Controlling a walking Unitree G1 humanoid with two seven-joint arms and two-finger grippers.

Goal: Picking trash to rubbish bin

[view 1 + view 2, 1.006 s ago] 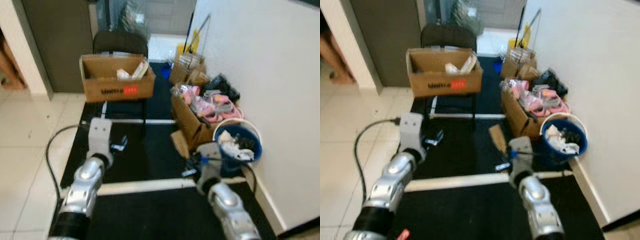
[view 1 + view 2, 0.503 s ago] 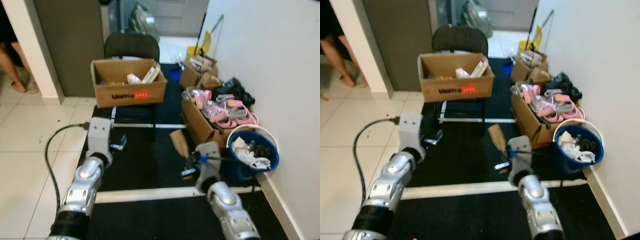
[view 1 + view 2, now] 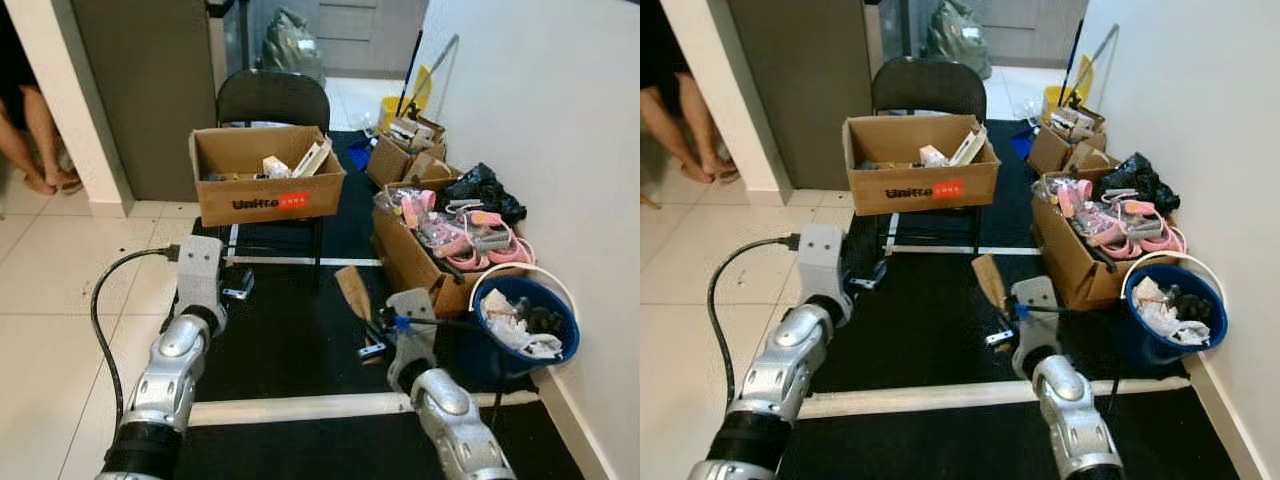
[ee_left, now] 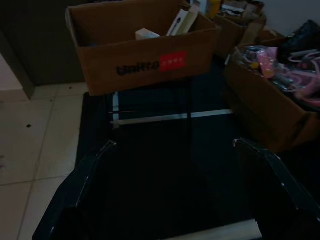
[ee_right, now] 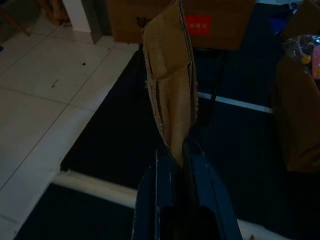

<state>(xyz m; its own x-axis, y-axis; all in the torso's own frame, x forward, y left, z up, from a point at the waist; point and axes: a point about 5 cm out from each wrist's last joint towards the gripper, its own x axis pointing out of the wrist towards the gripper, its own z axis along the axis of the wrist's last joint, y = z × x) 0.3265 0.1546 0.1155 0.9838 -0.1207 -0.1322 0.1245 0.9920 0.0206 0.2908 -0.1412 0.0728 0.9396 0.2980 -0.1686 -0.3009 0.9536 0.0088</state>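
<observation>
Pinching a strip of torn cardboard (image 5: pixel 171 85) between its pressed-together fingers, the right pincer (image 5: pixel 176 150) holds it upright over the black mat (image 3: pixel 290 335), with the blue bin (image 3: pixel 527 325) off to its right by the wall. The left pincer (image 4: pixel 182 145) hangs spread and holds nothing, pointed toward the box (image 3: pixel 266 172) on the chair (image 3: pixel 273 98).

The grip takes only the strip's lower end, so the tall floppy piece could swing or slip out while the robot turns toward the bin. It could also snag on the open carton (image 3: pixel 420 255) that stands between the pincer and the bin.

The bin already holds crumpled white paper and dark scraps, fairly full. The carton beside it is heaped with pink straps and wrapped items. The box on the chair holds a few white packets. A person's legs (image 3: pixel 40 130) stand far left.
</observation>
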